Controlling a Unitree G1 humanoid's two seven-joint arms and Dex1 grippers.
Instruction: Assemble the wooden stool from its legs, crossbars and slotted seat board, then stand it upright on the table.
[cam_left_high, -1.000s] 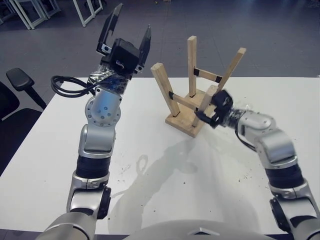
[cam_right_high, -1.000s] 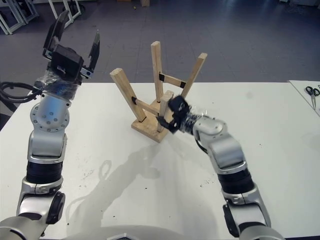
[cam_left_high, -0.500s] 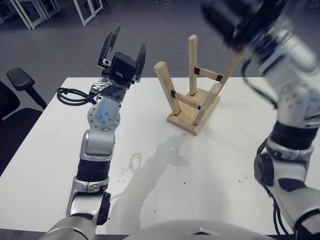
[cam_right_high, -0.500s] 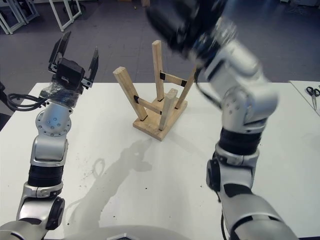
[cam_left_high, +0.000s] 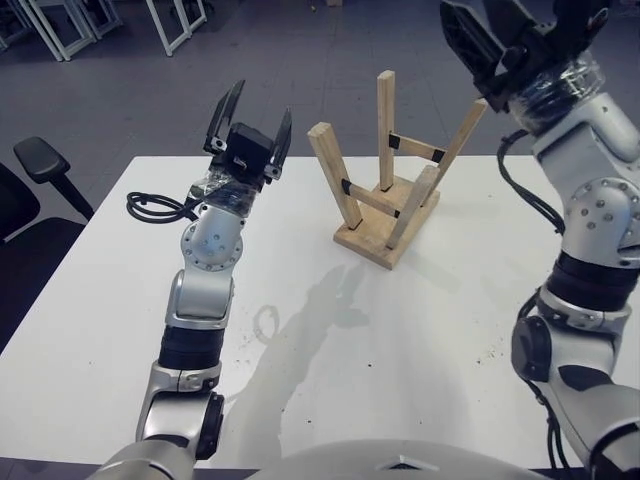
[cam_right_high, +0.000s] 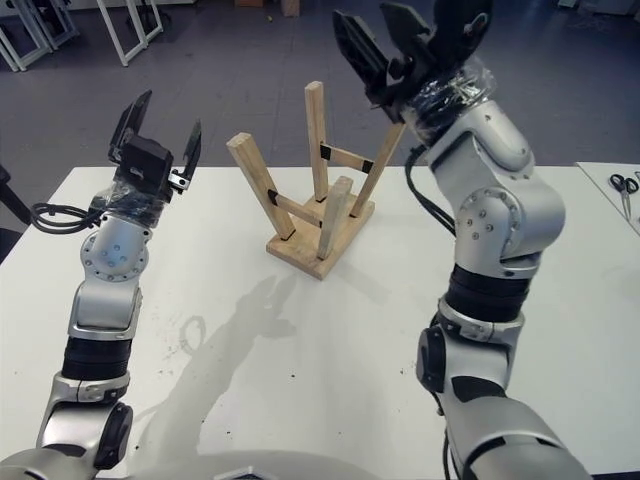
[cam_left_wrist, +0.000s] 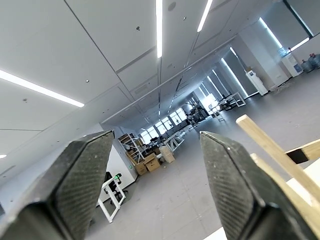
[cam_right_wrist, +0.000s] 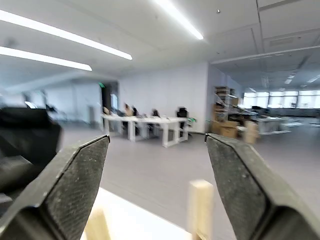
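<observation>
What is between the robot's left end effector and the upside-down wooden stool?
Nothing. In the left eye view, the open left end effector and the upside-down light wooden stool stand apart, with just bare white table showing between them.

The silver, jointed left arm (cam_left_high: 205, 250) is held bent upward. Its black two-fingered left hand (cam_left_high: 262, 100) is pointed up and away, with the fingers spread wide apart and empty. The silver right arm (cam_right_high: 495, 215) is raised higher, with its wrist (cam_right_high: 450, 90) wrapped in clear film. The black right hand (cam_right_high: 372, 20) is lifted to the top of the head views, and its ridged fingers (cam_right_wrist: 75, 190) are likewise parted and empty.
</observation>
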